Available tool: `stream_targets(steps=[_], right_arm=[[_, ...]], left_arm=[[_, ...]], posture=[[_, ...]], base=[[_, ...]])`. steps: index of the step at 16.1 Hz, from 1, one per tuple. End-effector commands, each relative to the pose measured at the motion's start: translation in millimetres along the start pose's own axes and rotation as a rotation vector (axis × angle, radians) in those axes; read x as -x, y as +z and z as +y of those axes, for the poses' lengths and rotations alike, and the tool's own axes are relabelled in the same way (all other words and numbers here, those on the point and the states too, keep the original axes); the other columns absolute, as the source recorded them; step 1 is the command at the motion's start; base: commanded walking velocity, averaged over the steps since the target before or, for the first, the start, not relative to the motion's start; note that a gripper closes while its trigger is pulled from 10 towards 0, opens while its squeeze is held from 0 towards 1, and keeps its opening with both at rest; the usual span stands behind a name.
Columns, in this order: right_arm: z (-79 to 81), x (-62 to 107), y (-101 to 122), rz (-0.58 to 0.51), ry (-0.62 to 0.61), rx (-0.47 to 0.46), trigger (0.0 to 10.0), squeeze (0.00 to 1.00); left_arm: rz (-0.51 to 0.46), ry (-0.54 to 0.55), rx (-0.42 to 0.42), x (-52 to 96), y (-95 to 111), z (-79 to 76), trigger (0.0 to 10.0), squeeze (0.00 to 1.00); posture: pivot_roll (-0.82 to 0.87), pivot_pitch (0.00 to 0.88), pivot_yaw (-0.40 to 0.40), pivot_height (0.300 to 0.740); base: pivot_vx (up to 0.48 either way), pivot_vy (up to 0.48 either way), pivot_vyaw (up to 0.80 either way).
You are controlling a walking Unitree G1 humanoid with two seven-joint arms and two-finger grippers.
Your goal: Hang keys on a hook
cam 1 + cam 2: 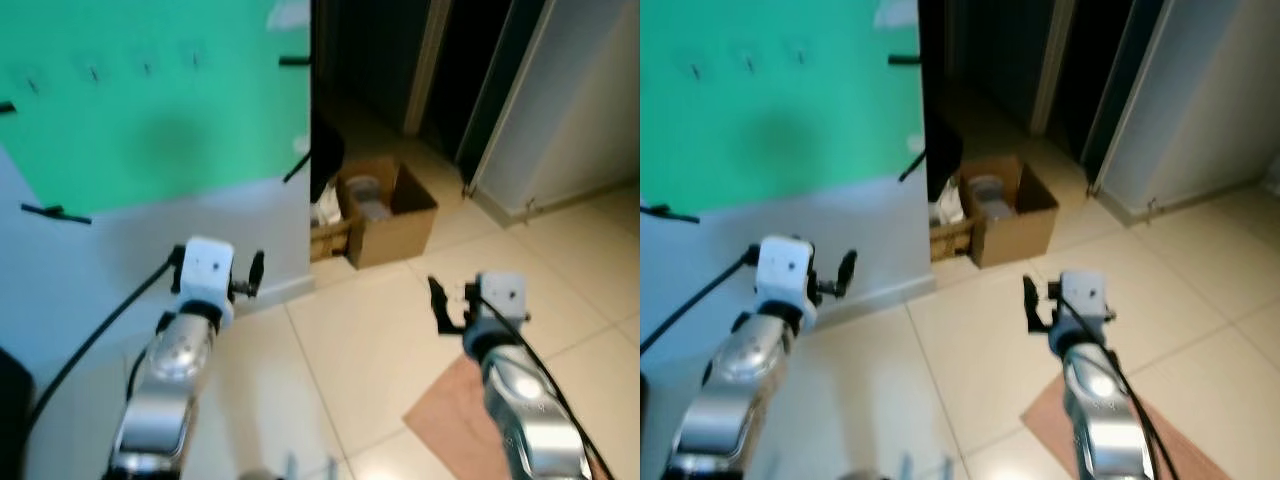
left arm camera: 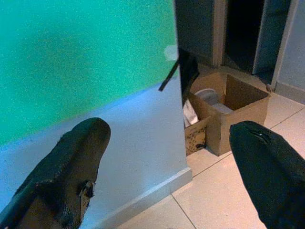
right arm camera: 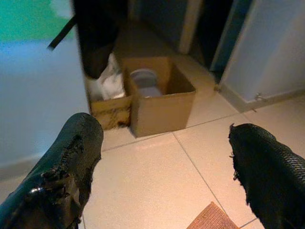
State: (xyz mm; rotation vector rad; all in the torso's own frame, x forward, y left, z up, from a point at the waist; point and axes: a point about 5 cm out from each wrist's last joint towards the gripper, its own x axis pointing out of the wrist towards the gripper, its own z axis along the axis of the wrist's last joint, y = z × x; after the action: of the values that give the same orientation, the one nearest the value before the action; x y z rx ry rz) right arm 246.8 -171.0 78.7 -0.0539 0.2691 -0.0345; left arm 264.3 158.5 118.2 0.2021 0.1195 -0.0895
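**Both arms raised before the green wall, grippers empty**

While the robot faced the corner of a wall, its left gripper (image 1: 245, 275) was held up in front of the pale lower part of that wall, and the left wrist view showed its two black fingers (image 2: 71, 167) spread wide apart with nothing between them. The right gripper (image 1: 440, 305) hung over the beige floor tiles (image 1: 370, 350), its fingers (image 3: 66, 167) likewise parted and empty. No keys could be made out in either gripper.

High on the green wall panel (image 1: 150, 110), a row of small hooks (image 1: 93, 72) sat well above and apart from the left gripper; they were too small and blurred to tell whether anything hung on them.

Past the wall's edge, an open cardboard box (image 1: 390, 215) stood on the floor with a pale round container (image 3: 145, 81) inside. A brown mat (image 1: 450, 420) lay beneath the right arm. Dark doorways (image 1: 380, 60) opened beyond the box.
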Motion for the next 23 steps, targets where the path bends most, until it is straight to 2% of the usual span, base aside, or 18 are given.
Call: stream_targets(steps=[1,10,23], right_arm=[[-0.8,-0.8,2.0,-0.012,-0.004,0.007,10.0,0.0],[-1.1,-1.3,1.7,-0.019,0.0,0.037,10.0,0.0],[-2.3,-3.3,0.8,-0.015,-0.01,0.04,10.0,0.0]], left_arm=[[0.012,0.003,0.005,-0.1,-1.9,1.1,10.0,0.0],[0.014,-0.003,0.007,-0.3,-2.1,1.2,10.0,0.0],[0.012,-0.008,0.0,-1.1,-1.7,1.3,10.0,0.0]], posture=[[0.0,0.0,0.012,0.74],[-0.01,0.0,0.012,0.74],[-0.01,0.0,0.018,0.74]], base=[[0.277,0.0,0.0],[0.287,0.0,0.0],[0.287,0.0,0.8]])
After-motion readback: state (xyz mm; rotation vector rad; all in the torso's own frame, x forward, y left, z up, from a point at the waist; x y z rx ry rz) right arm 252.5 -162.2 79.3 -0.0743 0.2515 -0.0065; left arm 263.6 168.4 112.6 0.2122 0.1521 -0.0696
